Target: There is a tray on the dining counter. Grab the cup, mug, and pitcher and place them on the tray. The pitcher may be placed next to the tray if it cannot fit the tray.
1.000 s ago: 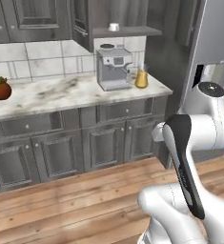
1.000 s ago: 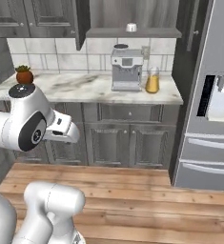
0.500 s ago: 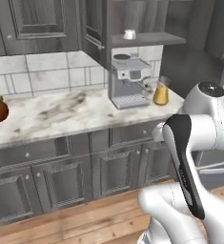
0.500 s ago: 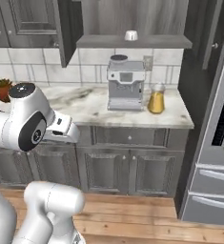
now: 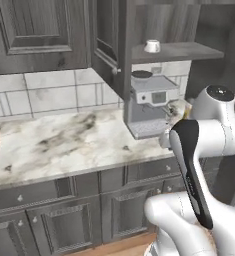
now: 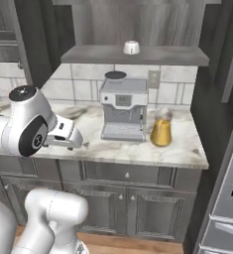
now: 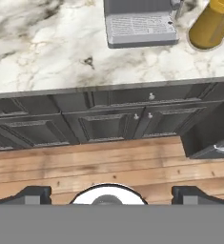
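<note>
The pitcher (image 6: 161, 130) stands on the marble worktop (image 6: 138, 149) at centre right of the right base frame, just right of the coffee machine (image 6: 122, 108), and the mug (image 6: 131, 47) sits on the shelf (image 6: 138, 55) above. In the hand frame the pitcher (image 7: 210, 24) is at upper right, well apart from the fingers (image 7: 33, 194) at the bottom edge. They stand spread wide, released, grasping nothing.

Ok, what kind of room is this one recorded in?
A home-style kitchen, rendered: an espresso machine and amber pitcher stand on a marble counter above dark grey cabinets, with a white mug shelved above.
</note>
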You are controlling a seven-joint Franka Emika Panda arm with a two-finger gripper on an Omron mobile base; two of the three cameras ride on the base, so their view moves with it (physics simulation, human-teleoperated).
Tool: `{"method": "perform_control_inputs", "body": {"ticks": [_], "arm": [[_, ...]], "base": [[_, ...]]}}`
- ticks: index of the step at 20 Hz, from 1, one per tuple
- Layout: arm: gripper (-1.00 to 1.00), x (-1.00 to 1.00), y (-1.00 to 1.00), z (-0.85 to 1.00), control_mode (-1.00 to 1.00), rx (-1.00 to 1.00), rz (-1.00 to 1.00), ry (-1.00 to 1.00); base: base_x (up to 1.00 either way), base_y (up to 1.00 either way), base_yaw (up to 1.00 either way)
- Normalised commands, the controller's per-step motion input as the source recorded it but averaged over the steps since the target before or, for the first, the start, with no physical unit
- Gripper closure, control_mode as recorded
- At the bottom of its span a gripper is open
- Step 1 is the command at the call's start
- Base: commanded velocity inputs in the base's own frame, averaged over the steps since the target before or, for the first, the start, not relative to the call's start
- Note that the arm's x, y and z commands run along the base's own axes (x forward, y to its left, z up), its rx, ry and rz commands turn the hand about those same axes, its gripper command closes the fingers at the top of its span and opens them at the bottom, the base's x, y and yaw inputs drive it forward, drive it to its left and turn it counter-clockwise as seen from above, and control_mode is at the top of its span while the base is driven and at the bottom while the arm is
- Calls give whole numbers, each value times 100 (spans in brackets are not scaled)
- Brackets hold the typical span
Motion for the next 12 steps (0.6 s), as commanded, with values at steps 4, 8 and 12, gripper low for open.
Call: {"method": "perform_control_inputs", "body": {"ticks": [4,8,12], "arm": [[-100,0,0,0,100,0,0,0],[-100,0,0,0,100,0,0,0],[-100,0,0,0,100,0,0,0]], "base": [[44,-67,20],[29,-52,18],[46,0,4]]}}
